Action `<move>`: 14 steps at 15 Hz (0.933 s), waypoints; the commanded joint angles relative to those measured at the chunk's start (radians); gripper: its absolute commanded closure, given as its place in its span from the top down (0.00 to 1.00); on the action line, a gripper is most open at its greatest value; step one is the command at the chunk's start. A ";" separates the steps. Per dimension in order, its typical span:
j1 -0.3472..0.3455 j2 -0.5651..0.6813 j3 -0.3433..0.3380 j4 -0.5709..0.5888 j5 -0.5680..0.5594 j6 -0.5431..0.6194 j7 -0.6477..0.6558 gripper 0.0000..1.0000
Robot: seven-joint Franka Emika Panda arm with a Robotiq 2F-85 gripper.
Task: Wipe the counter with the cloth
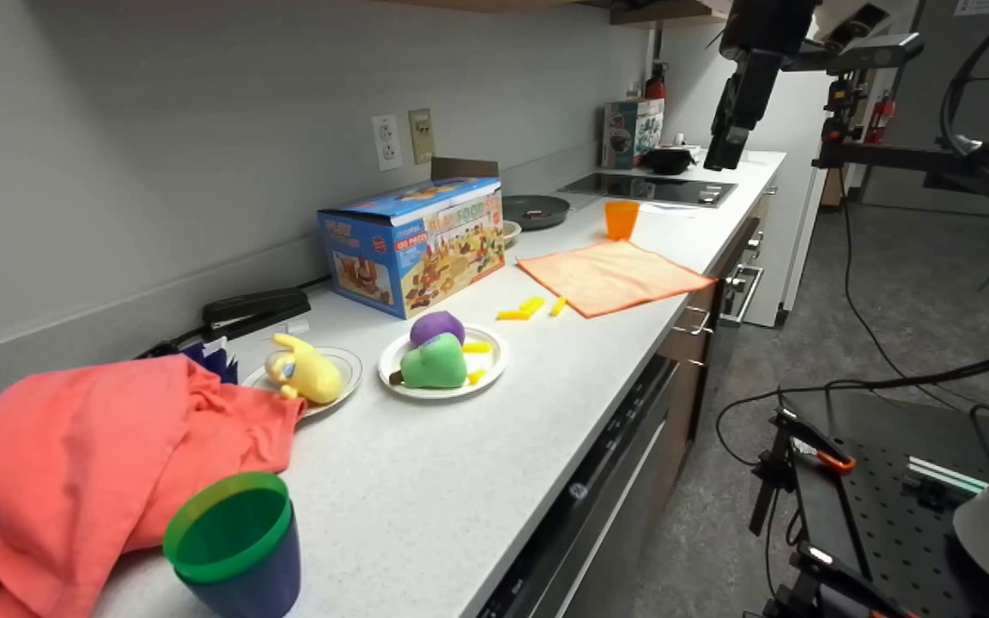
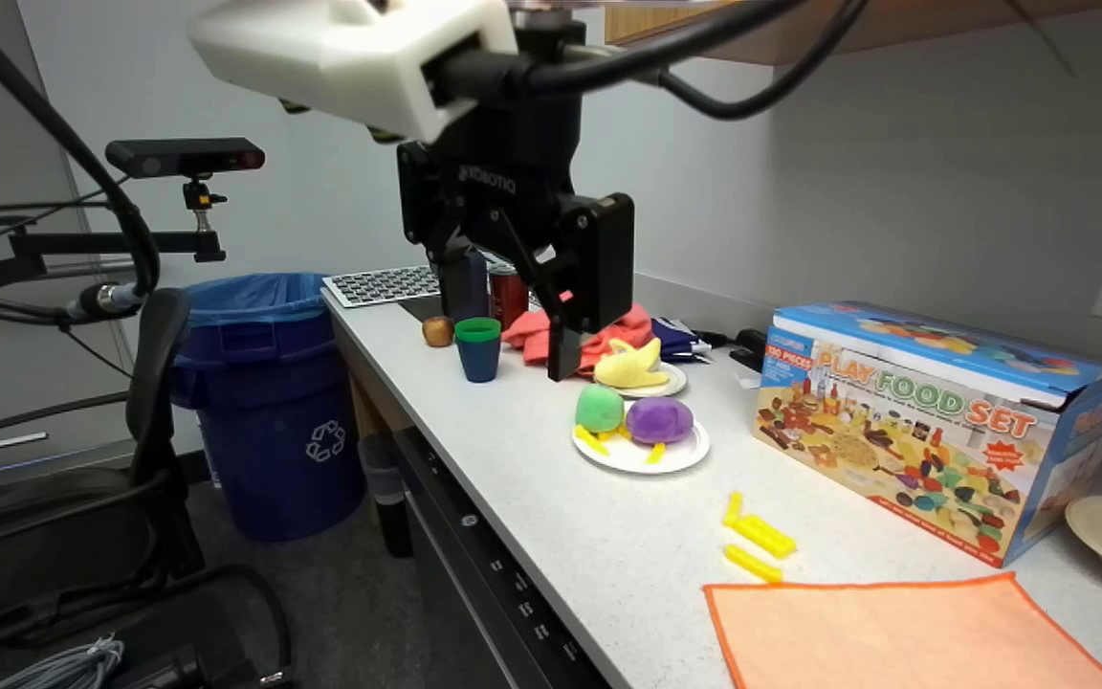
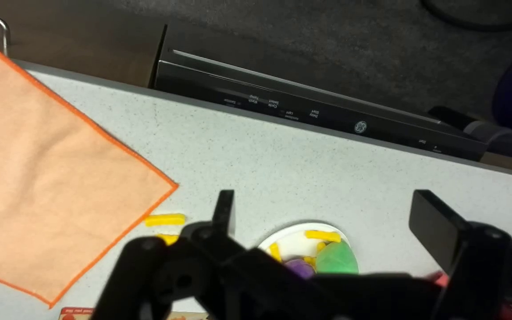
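Observation:
The peach cloth with an orange hem (image 1: 615, 276) lies spread flat on the white counter (image 1: 391, 481). One corner reaches the counter's front edge. The cloth shows in part in an exterior view (image 2: 905, 636) and at the left of the wrist view (image 3: 47, 169). My gripper (image 3: 322, 200) is open with wide-apart fingers and nothing between them. It hangs well above the counter, to one side of the cloth, and the plate with toy food shows below it in the wrist view. The gripper also shows in both exterior views (image 1: 726, 150) (image 2: 513, 316).
Yellow sticks (image 1: 529, 307) lie beside the cloth. An orange cup (image 1: 621, 220) stands at its far side. A play food box (image 2: 905, 421) stands by the wall. A white plate (image 2: 642, 464) holds green and purple toys. A red cloth (image 1: 117, 463) and green-blue cups (image 1: 237, 549) stand further along.

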 commanded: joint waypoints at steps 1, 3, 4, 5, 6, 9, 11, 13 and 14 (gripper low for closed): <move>-0.024 0.073 0.040 0.028 -0.009 0.015 0.037 1.00; -0.025 0.118 0.047 0.043 -0.001 0.039 0.062 1.00; -0.027 0.142 0.049 0.049 0.003 0.063 0.073 1.00; -0.027 0.165 0.049 0.055 0.013 0.092 0.085 1.00; -0.028 0.193 0.047 0.066 0.025 0.122 0.101 1.00; -0.039 0.289 0.045 0.100 0.048 0.189 0.148 1.00; -0.051 0.354 0.043 0.127 0.060 0.225 0.183 1.00; -0.066 0.417 0.037 0.161 0.075 0.250 0.207 1.00; -0.071 0.439 0.036 0.177 0.086 0.254 0.212 1.00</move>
